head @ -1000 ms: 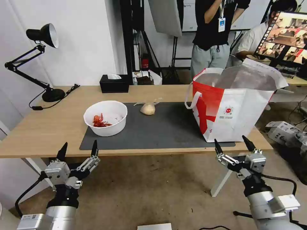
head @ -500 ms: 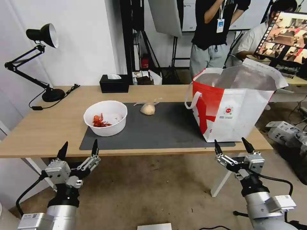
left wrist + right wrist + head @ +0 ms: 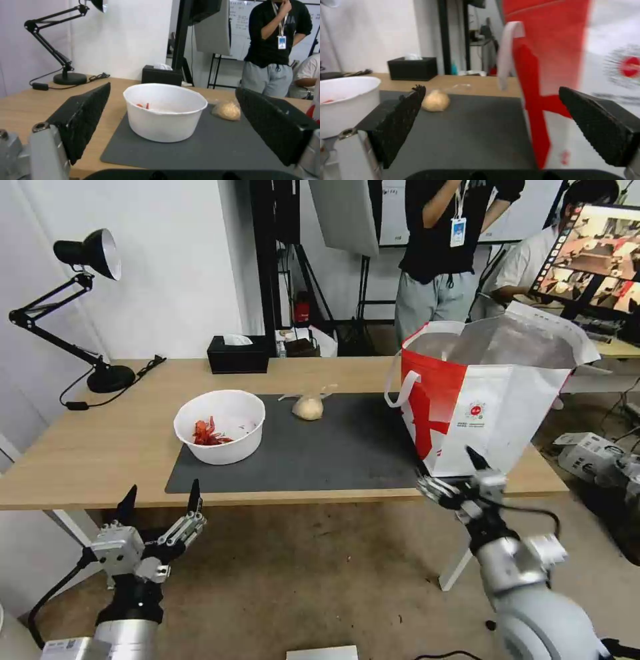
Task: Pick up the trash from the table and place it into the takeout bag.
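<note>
Now — right gripper [image 3: 448, 473] moved to takeout bag [image 3: 493, 400] | left gripper [image 3: 160, 499] parked, unchanged

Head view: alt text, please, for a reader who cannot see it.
Two open grippers, left and right, hover at a light-wood table's near edge. Its dark grey mat holds a white round bowl of red shells, a bagged beige lump and a white-and-red takeout bag.

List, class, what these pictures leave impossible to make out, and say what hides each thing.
- Inside of the takeout bag: in the head view its own wall and foil flap hide the contents.
- Bowl contents: in the left wrist view the near rim hides all but a bit of red.
- Bag logo: blurred in the right wrist view.
- Right gripper: blurred in the head view, in front of the bag.
</note>
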Tool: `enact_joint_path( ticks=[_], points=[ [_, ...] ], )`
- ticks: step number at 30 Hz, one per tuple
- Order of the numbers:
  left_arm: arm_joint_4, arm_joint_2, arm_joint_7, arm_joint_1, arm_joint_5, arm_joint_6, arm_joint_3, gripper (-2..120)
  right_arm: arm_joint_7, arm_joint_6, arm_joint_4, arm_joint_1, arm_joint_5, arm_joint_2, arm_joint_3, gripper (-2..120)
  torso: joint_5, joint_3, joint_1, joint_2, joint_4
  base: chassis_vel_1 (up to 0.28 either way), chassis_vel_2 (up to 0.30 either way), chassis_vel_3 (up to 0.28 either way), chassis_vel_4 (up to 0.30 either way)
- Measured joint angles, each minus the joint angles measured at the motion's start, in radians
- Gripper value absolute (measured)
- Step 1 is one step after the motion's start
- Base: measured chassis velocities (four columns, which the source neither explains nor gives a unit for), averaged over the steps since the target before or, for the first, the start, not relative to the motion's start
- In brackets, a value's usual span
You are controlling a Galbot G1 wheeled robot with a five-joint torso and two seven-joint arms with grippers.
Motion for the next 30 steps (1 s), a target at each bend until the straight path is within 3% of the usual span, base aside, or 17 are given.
enact_joint_path(
  ticks=[2, 6, 8, 12, 19, 20, 27, 30],
  points=[
    [0.0, -0.004, 0.0, 0.009, 0.007, -0.009, -0.001, 100, -0.007, -0.028, -0.021, 0.057, 0.024, -0.013, -0.026, 100, -0.0002, 0.0, 0.0, 0.0, -0.0003, 0.0, 0.0, 0.0, 0.0],
    [0.0, -0.011, 0.0, 0.021, 0.012, -0.001, 0.0, 100, -0.055, -0.089, -0.184, 0.28, 0.072, -0.024, -0.139, 100, 0.0, 0.0, 0.0, 0.0, -0.0007, 0.0, 0.0, 0.0, 0.0],
    [0.0, -0.019, 0.0, 0.03, 0.013, 0.002, -0.001, 100, -0.058, -0.13, -0.28, 0.423, 0.114, -0.003, -0.21, 100, -0.0003, 0.0, 0.0, 0.0, -0.0003, 0.0, 0.0, 0.0, 0.0],
    [0.0, -0.025, 0.0, 0.036, 0.013, 0.003, -0.006, 100, -0.059, -0.146, -0.367, 0.544, 0.141, 0.027, -0.283, 100, -0.0002, 0.0, 0.0, 0.0, -0.0004, 0.0, 0.0, 0.0, 0.0],
    [0.0, -0.051, -0.001, 0.054, 0.015, 0.004, -0.021, 100, -0.088, -0.182, -0.692, 0.859, 0.167, 0.19, -0.479, 100, -0.0006, 0.0, 0.0, 0.0, -0.0001, 0.0, 0.0, 0.0, 0.0],
    [0.0, -0.051, -0.001, 0.054, 0.015, 0.004, -0.021, 100, -0.088, -0.182, -0.692, 0.859, 0.167, 0.19, -0.479, 100, -0.0006, 0.0, 0.0, 0.0, -0.0001, 0.0, 0.0, 0.0, 0.0],
    [0.0, -0.068, 0.0, 0.062, 0.019, -0.001, -0.032, 100, -0.113, -0.186, -1.028, 1.043, 0.148, 0.379, -0.533, 100, -0.0004, 0.0, 0.0, 0.0, 0.0, 0.0, 0.0, 0.0, 0.0],
    [0.0, -0.074, 0.0, 0.061, 0.021, -0.003, -0.033, 100, -0.12, -0.186, -1.111, 1.075, 0.129, 0.423, -0.538, 100, -0.0005, 0.0, 0.0, 0.0, -0.0004, 0.0, 0.0, 0.0, 0.0]
  ],
)
